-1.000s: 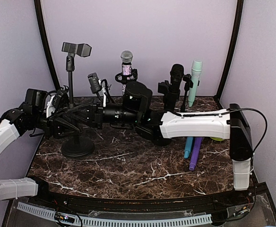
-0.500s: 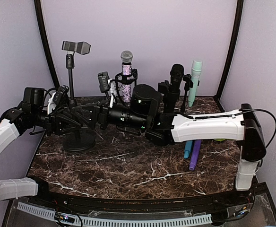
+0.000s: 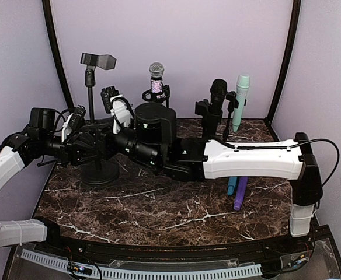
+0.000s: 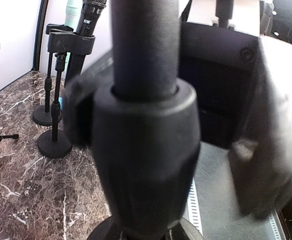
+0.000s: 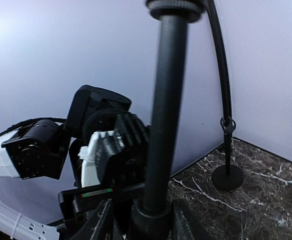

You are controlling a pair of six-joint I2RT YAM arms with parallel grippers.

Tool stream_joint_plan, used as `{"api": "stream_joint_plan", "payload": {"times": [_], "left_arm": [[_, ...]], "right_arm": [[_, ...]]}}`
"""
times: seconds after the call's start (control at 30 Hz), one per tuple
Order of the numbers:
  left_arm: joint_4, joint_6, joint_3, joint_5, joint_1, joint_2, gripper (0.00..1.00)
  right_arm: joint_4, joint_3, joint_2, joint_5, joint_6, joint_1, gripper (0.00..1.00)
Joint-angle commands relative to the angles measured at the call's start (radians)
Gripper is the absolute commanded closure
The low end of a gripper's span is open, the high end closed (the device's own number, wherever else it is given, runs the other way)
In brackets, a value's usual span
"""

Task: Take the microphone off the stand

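Note:
The tall left stand (image 3: pixel 90 96) has an empty clip (image 3: pixel 98 60) on top and a round base (image 3: pixel 98 173). My left gripper (image 3: pixel 82 149) is shut on its pole low down; the pole and its collar (image 4: pixel 146 150) fill the left wrist view and hide the jaws. My right gripper (image 3: pixel 96 143) is open, with fingers (image 5: pixel 100 220) either side of the same pole (image 5: pixel 161 115) at its collar. Three microphones stand in holders at the back: a glittery purple one (image 3: pixel 156 79), a black one (image 3: pixel 217 96) and a teal one (image 3: pixel 241 93).
A blue microphone (image 3: pixel 233 185) and a purple one (image 3: pixel 241 189) lie on the marble table (image 3: pixel 176 204) at the right. The right arm (image 3: pixel 246 160) stretches across the middle. Walls close in on both sides and behind. A thin stand (image 5: pixel 227 175) is by the wall.
My right arm has turned its gripper at the left stand's pole. The stand has shifted slightly. My left gripper has stayed on the pole.

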Motion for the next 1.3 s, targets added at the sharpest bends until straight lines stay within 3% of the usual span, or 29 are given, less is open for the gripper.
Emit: {"api": "stream_joint_plan", "payload": {"times": [0.0, 0.17, 0.33, 0.5, 0.53, 0.57, 0.6, 0.67, 0.77, 0.83, 0.9, 1.0, 1.03, 1.13, 1.27], "left_arm": [[0.004, 0.026, 0.023, 0.009, 0.004, -0.015, 1.0], [0.005, 0.032, 0.027, 0.006, 0.003, -0.018, 1.0], [0.012, 0.026, 0.025, 0.01, 0.003, -0.019, 1.0], [-0.014, 0.048, 0.033, 0.039, 0.003, -0.019, 1.0], [-0.021, 0.056, 0.034, 0.049, 0.003, -0.018, 1.0], [-0.031, 0.065, 0.038, 0.061, 0.003, -0.018, 1.0], [-0.042, 0.072, 0.041, 0.074, 0.002, -0.017, 1.0], [-0.058, 0.082, 0.048, 0.103, 0.003, -0.015, 1.0], [-0.067, 0.08, 0.051, 0.143, 0.004, -0.012, 1.0], [-0.072, 0.078, 0.053, 0.162, 0.004, -0.012, 1.0], [-0.074, 0.076, 0.054, 0.173, 0.002, -0.012, 1.0], [-0.073, 0.076, 0.058, 0.173, 0.004, -0.012, 1.0], [-0.075, 0.077, 0.059, 0.173, 0.004, -0.012, 1.0], [-0.077, 0.079, 0.064, 0.175, 0.003, -0.01, 1.0], [-0.08, 0.083, 0.066, 0.172, 0.003, -0.01, 1.0]], "right_arm": [[-0.032, 0.055, 0.029, 0.062, -0.019, 0.018, 0.63], [-0.06, 0.069, 0.036, 0.1, -0.011, 0.018, 0.68], [-0.017, 0.044, 0.017, 0.031, 0.001, 0.013, 0.97], [0.221, -0.088, -0.039, -0.315, 0.089, -0.034, 1.0], [0.279, -0.102, -0.042, -0.459, 0.141, -0.046, 1.0], [0.316, -0.104, -0.043, -0.459, 0.141, -0.054, 1.0], [0.335, -0.099, -0.042, -0.459, 0.141, -0.059, 1.0], [0.337, -0.074, -0.034, -0.675, 0.211, -0.065, 1.0], [0.324, -0.027, -0.009, -0.838, 0.247, -0.071, 1.0], [0.313, -0.011, 0.003, -0.894, 0.257, -0.073, 0.92], [0.295, -0.001, 0.014, -0.907, 0.262, -0.079, 0.77], [0.285, -0.02, 0.011, -0.846, 0.255, -0.083, 0.59], [0.275, -0.028, 0.009, -0.808, 0.25, -0.084, 0.47], [0.197, -0.029, 0.003, -0.675, 0.207, -0.086, 0.42], [0.13, -0.021, -0.002, -0.557, 0.159, -0.085, 0.45]]}}
